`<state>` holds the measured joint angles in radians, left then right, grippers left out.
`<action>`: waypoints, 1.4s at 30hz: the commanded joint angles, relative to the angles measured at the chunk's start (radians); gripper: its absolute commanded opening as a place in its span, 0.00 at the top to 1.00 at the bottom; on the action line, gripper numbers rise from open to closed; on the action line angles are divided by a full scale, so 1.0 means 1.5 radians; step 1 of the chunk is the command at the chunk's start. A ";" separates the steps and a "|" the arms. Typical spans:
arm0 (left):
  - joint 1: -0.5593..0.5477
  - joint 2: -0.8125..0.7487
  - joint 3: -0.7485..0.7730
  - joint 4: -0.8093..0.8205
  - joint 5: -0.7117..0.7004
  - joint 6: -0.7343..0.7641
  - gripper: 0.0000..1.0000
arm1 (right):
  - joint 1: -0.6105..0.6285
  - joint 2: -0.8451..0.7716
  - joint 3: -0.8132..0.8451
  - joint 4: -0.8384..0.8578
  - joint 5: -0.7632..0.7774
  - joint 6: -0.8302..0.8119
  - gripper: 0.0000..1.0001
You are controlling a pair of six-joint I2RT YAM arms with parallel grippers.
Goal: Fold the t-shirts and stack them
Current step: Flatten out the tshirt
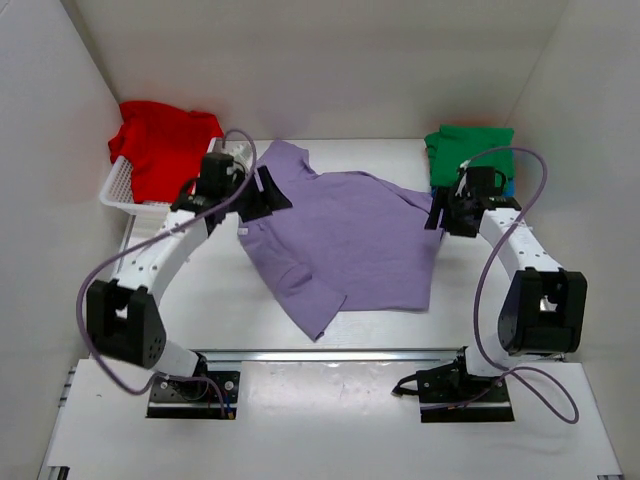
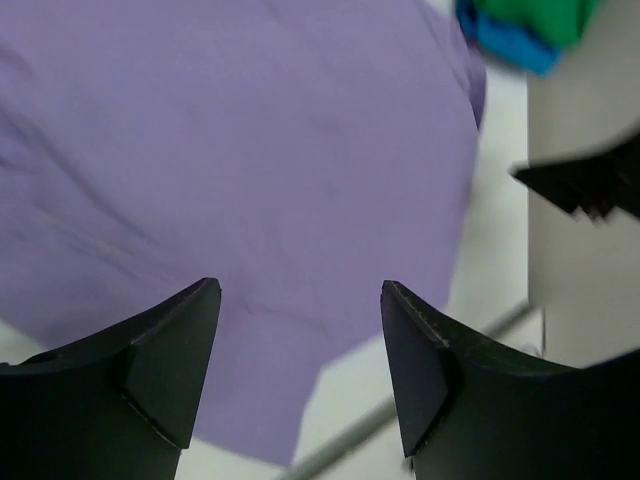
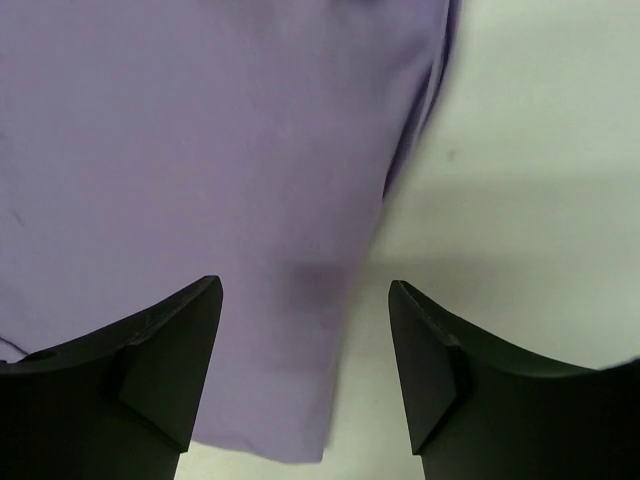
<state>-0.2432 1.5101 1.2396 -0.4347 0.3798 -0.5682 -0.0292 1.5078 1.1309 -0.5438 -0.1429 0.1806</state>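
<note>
The lavender t-shirt [image 1: 345, 240] lies spread on the middle of the desk [image 1: 210, 300], but not flat: one sleeve points to the near side and the cloth has wrinkles. The left tool [image 1: 265, 195] hovers at the shirt's far-left edge and the right tool [image 1: 438, 212] at its right edge. In both wrist views the jaws stand wide apart with nothing between them, only cloth below.

The risk, I think, is a bad pinch. If a tool closes too far inside the edge, it may take two layers or only a wrinkle, and the fold would come crooked. If the arms lift unevenly, the shirt may be dragged sideways instead of folding.

The green t-shirt [image 1: 468, 150] sits on the blue t-shirt [image 2: 510, 45] at far right, just beyond the right tool, so a wide swing could push this pile. The red t-shirt [image 1: 160, 145] hangs over the white basket [image 1: 118, 190] at far left, near the left tool.
</note>
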 commanded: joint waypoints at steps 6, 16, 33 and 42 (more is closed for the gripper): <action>-0.148 -0.037 -0.196 0.083 -0.003 -0.097 0.23 | 0.013 -0.112 -0.147 -0.011 0.028 0.023 0.36; -0.237 0.091 -0.155 0.055 -0.102 -0.089 0.23 | 0.011 -0.172 -0.264 0.007 -0.001 0.039 0.37; -0.205 0.114 -0.166 0.034 -0.150 -0.083 1.00 | 0.080 -0.056 -0.299 0.083 -0.018 0.045 0.78; -0.046 -0.174 -0.227 -0.095 -0.123 -0.022 1.00 | 0.058 -0.049 -0.221 0.024 0.000 -0.009 1.00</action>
<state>-0.4183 1.4441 0.9344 -0.4911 0.1745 -0.6510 0.0826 1.4406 0.7368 -0.4812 -0.1726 0.2199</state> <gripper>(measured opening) 0.015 0.009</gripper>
